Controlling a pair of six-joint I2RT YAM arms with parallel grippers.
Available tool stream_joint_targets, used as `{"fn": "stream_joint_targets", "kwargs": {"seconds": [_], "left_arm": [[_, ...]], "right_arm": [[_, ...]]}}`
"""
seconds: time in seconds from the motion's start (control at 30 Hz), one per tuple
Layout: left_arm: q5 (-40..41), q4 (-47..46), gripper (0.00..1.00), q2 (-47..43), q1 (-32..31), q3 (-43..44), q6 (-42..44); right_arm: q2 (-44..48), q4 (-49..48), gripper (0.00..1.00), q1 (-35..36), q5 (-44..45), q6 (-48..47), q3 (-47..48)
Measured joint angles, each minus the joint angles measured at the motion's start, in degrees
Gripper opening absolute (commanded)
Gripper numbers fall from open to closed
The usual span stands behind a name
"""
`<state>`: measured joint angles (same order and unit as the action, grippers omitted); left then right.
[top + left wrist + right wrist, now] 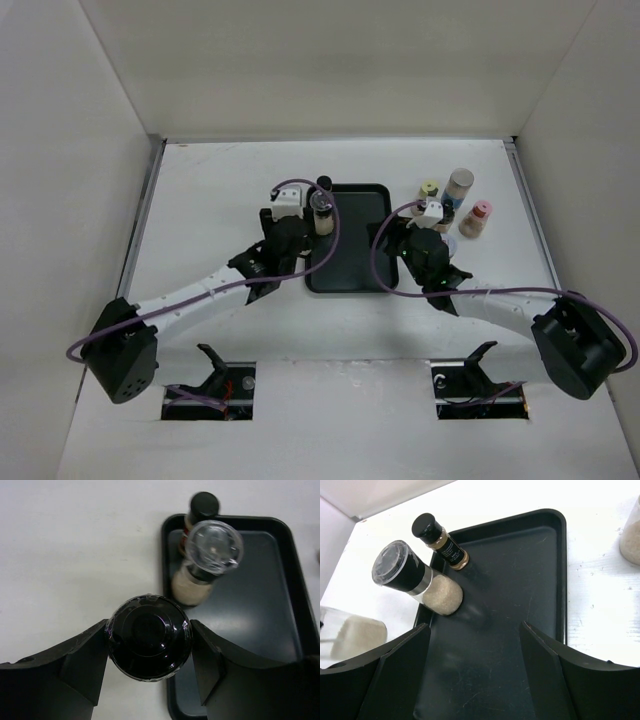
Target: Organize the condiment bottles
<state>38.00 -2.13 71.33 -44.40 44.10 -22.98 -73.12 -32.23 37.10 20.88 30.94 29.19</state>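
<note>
Pinching a black-capped bottle (149,636) is the left end effector (150,647).

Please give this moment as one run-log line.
left gripper: shut on dome-capped bottle, at tray left edge | right gripper: open, empty, over tray | in tray: clear-capped grinder, small black-capped bottle

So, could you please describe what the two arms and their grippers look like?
Both the left arm and right arm have white links, boxy black bases and black wrists, with a purple cable looping along each. The left gripper and right gripper have broad, matte black wedge-shaped fingers.
</note>
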Motion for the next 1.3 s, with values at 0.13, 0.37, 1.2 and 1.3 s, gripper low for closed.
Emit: {"fn": "stream_joint_targets", "kwargs": {"seconds": [0.13, 0.37, 1.2, 1.3], "left_arm": [[-0.39, 0.07, 0.33, 4.0, -4.52, 2.67, -0.59], [-3.06, -3.39, 0.33, 14.43, -5.62, 6.84, -0.57], [-3.61, -13.73, 1.0, 15.32, -6.32, 2.25, -0.02], [-2.19, -15.87, 1.0, 7.56, -7.74, -2.47, -0.02]], "right_arm": [[0.0, 0.0, 0.78, -0.15, 0.02, 0.0, -0.02], [1.33, 0.0, 0.78, -1.03, 0.09, 0.02, -0.15], [3.17, 0.04, 0.86, -1.75, 0.37, -0.11, -0.85], [3.76, 0.5, 0.52, -0.94, 0.68, -1.2, -0.85]]}}
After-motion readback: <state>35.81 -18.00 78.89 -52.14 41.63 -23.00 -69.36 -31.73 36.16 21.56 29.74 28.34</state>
